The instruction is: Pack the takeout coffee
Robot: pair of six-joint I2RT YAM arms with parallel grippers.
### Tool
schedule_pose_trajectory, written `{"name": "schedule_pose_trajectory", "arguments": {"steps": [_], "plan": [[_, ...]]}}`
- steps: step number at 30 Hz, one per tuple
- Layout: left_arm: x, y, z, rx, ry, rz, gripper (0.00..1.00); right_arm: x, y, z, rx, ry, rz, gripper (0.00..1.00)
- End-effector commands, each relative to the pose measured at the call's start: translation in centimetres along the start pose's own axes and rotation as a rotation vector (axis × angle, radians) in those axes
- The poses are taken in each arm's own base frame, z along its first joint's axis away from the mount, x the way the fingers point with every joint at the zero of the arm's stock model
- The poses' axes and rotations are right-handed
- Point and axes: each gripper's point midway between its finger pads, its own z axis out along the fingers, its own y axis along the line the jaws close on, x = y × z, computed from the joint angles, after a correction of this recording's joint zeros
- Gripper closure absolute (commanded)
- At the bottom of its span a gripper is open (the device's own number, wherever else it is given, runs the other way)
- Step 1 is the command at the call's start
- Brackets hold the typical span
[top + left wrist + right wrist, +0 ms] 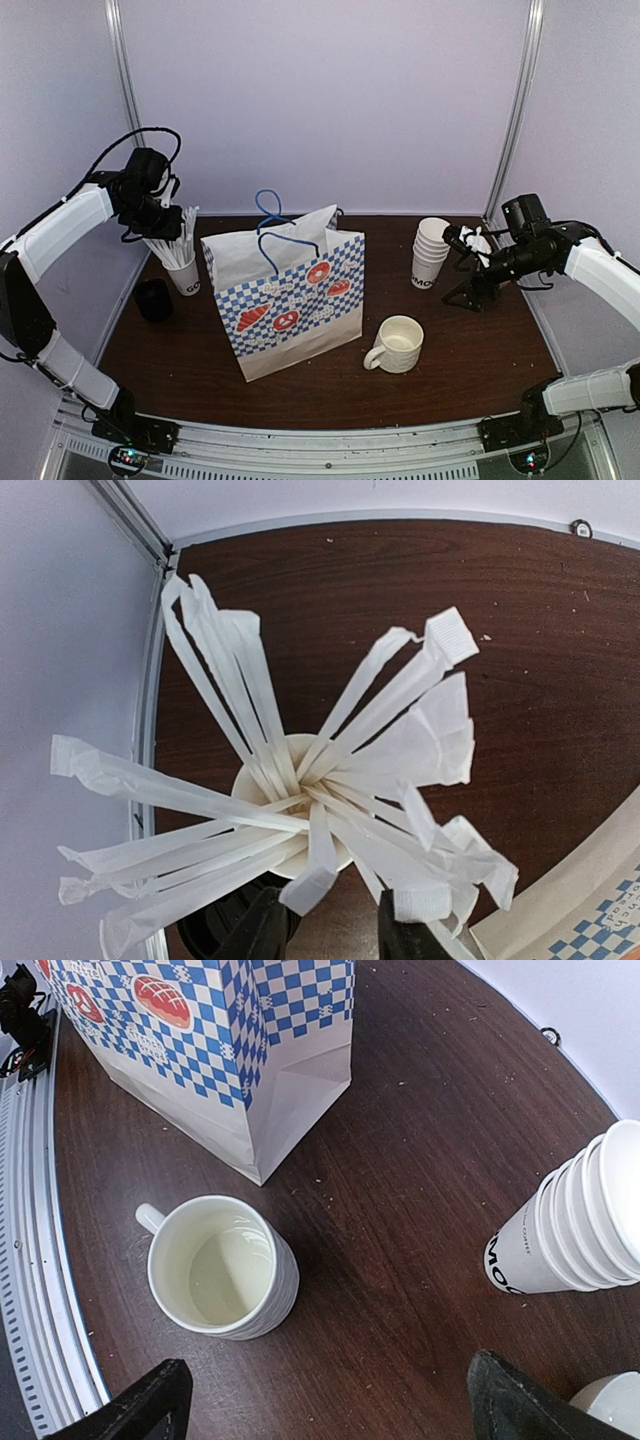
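Observation:
The takeout coffee is only partly in view. My left gripper [165,222] hovers at the back left over a white paper cup [185,273] stuffed with paper-wrapped straws [330,780]. Its two dark fingers [250,930] stand apart, and one straw's folded end [312,882] hangs loosely between them without being pinched. The blue-and-white checked paper bag [295,300] stands upright and open at mid-table. My right gripper [462,240] is wide open and empty, high over the table [400,1260] at the right, just right of the stacked cups.
A white ceramic mug [220,1280] stands in front of the bag's right corner. A stack of lidless paper cups [575,1220] stands right of the bag. A black round object [153,298] sits beside the straw cup. A metal rail [40,1290] borders the near edge.

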Motion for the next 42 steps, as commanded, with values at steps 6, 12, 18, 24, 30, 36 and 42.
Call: {"name": "schedule_pose_trajectory", "arguments": {"steps": [6, 12, 18, 24, 30, 36, 42], "plan": [[-3.0, 0.7, -0.3, -0.03, -0.107, 0.011, 0.68, 0.6, 0.1, 0.1, -0.013, 0.016, 0.004, 0.0], [-4.2, 0.8, -0.2, -0.042, -0.138, 0.027, 0.68, 0.7, 0.1, 0.1, -0.015, 0.02, 0.005, 0.01], [-4.8, 0.9, -1.5, -0.035, -0.174, 0.011, 0.66, 0.7, 0.1, 0.2, -0.014, 0.024, 0.004, 0.0], [-4.7, 1.2, -1.6, -0.052, -0.172, 0.021, 0.67, 0.9, 0.1, 0.3, -0.02, 0.029, 0.007, 0.01], [-4.6, 1.1, -0.9, -0.046, -0.169, 0.02, 0.77, 0.9, 0.1, 0.3, -0.02, 0.031, 0.006, 0.0], [-4.9, 1.2, -1.6, -0.049, -0.178, 0.03, 0.82, 1.0, 0.1, 0.3, -0.018, 0.033, 0.007, 0.0], [-5.3, 1.7, -3.6, -0.059, -0.202, 0.024, 0.65, 1.0, 0.1, 0.4, -0.021, 0.035, 0.007, 0.01]]}}
